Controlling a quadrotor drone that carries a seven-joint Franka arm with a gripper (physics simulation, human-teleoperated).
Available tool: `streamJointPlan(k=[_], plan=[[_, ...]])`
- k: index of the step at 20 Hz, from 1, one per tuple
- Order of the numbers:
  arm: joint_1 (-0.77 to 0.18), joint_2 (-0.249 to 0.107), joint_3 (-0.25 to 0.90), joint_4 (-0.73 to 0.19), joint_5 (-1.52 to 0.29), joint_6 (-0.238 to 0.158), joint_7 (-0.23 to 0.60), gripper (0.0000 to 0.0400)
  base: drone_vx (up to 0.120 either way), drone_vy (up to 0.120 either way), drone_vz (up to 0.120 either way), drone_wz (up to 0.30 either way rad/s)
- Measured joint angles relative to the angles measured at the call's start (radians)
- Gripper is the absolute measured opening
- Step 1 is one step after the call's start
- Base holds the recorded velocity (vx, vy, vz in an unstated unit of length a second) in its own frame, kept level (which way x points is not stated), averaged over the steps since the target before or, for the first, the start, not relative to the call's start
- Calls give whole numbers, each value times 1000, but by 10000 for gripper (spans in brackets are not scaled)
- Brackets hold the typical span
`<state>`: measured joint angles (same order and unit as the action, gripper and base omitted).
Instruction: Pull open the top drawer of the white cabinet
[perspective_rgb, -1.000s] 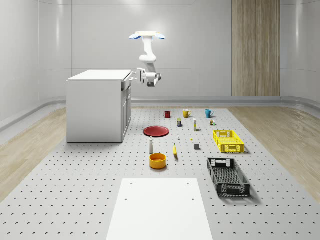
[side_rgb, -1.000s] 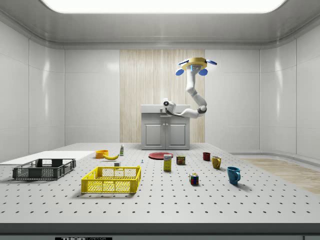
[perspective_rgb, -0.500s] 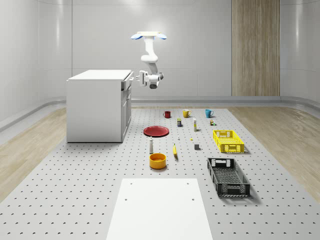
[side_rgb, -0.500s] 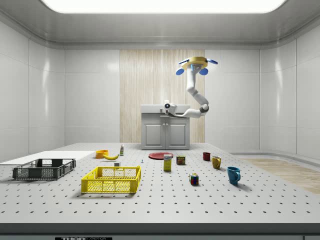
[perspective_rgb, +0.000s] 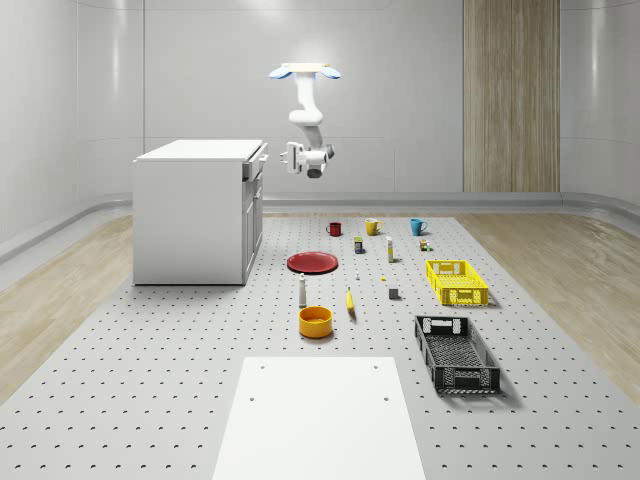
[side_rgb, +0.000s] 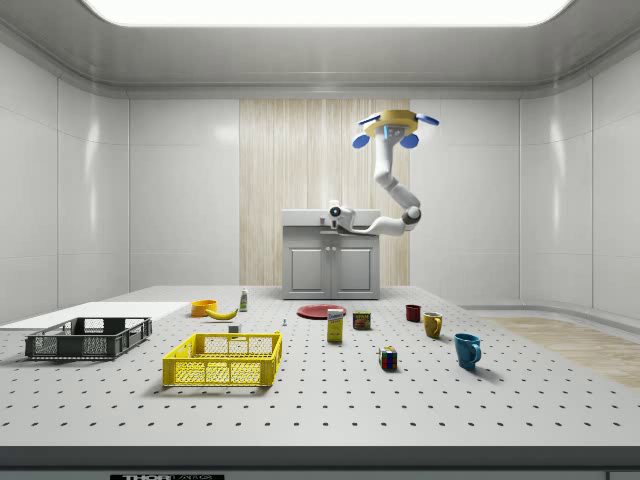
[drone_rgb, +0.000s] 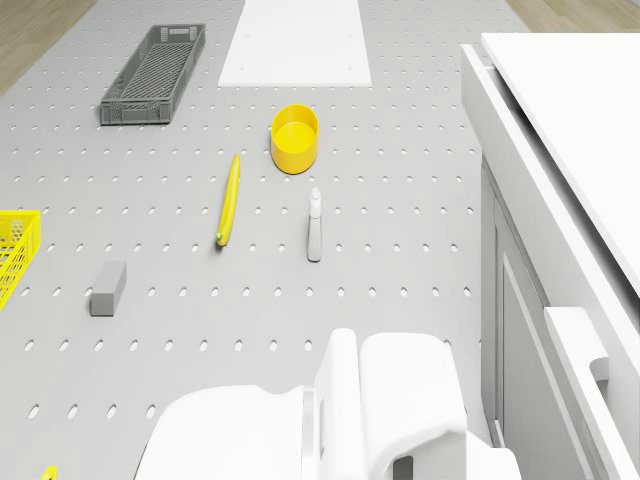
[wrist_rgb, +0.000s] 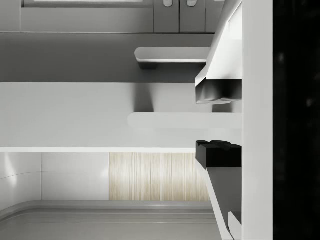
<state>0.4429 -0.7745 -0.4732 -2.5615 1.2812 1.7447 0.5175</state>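
The white cabinet (perspective_rgb: 190, 215) stands at the whole-scene view's left. Its top drawer (wrist_rgb: 75, 115) looks pulled a little out, shading the drawer beneath it. The drone (perspective_rgb: 303, 70) hovers in the air just right of the cabinet's front, with the arm hanging below it. My gripper (perspective_rgb: 287, 158) points at the drawer front, level with it, and a small gap separates it from the cabinet. In the wrist view my gripper (wrist_rgb: 200, 122) is open with nothing held. The drawer's handle (wrist_rgb: 165, 120) lies beyond the fingertips (wrist_rgb: 217, 92), in line with the gap between them.
On the pegboard floor in front of the cabinet lie a red plate (perspective_rgb: 312, 262), a small bottle (perspective_rgb: 302, 291), a banana (perspective_rgb: 350, 300) and a yellow bowl (perspective_rgb: 315, 321). Mugs, a yellow crate (perspective_rgb: 457, 282) and a black crate (perspective_rgb: 456, 353) sit further right.
The drone and arm have shifted to the whole-scene view's right, away from the cabinet. The gripper, which was at the drawer front, now hangs apart from it.
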Motion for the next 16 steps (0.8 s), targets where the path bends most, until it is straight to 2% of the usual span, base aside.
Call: streamJointPlan(k=[5,8,10,13,16], plan=[[26,-1,28,-7,31,41,-3,105,0,0,0,0],[41,2,48,-10,53,68,-6,202,0,0,0,0],[51,5,61,-11,68,84,-9,243,0,0,0,0],[66,11,83,-12,94,109,-15,276,0,0,0,0],[77,17,101,-12,115,129,-20,291,0,0,0,0]])
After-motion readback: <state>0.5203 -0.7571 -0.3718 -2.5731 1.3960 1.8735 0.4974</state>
